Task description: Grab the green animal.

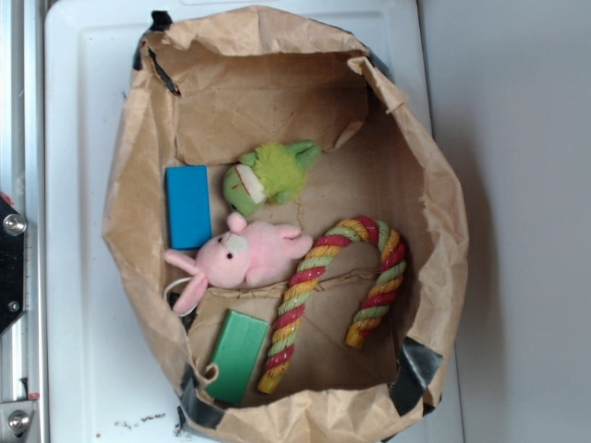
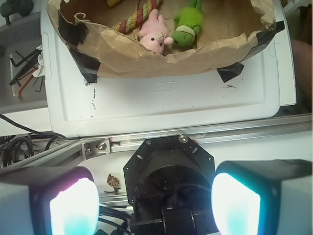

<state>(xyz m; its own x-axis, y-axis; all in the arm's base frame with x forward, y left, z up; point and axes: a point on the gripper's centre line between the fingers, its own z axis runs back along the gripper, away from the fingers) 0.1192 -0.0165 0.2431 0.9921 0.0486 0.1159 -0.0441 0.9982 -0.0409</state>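
My end effector [image 2: 154, 203] open, fingers [image 2: 73, 205] wide apart, holding nothing, outside paper bag [image 1: 138, 185]. Green frog toy [image 1: 270, 173] lies inside bag, just beside pink bunny [image 1: 242, 257], near blue block [image 1: 188, 207].

The gripper [image 2: 155, 200] shows only in the wrist view, as two blocky fingers [image 2: 68, 203] with grey outer shells and pale pads that glow white, tinged cyan and pink. Between them sits a black octagonal base plate [image 2: 168, 169], finely speckled, with small round holes and one silver screw [image 2: 183, 138] near its upper edge.
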